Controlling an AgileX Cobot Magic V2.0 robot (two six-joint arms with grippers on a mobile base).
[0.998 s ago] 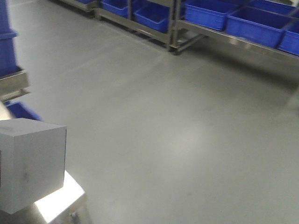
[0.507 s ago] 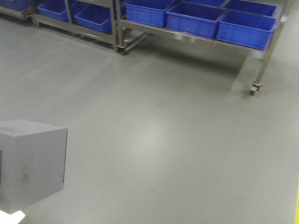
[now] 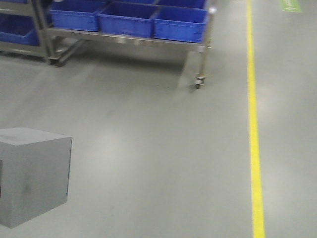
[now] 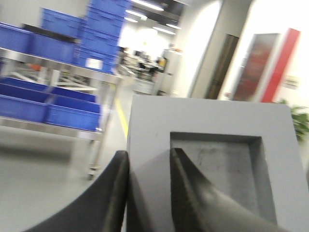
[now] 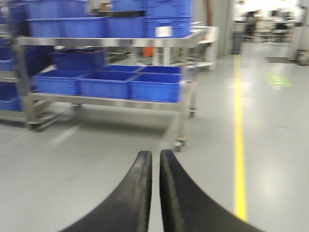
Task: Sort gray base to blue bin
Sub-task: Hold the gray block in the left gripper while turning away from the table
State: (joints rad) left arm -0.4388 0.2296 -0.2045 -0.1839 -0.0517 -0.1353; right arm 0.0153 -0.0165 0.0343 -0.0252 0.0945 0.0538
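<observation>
The left gripper (image 4: 148, 162) pinches one wall of the gray base (image 4: 212, 118); the right gripper (image 5: 155, 159) is pressed together.

Bright overhead lighting, soft glare on floor (image 3: 163, 148), backgrounds motion-blurred.
</observation>
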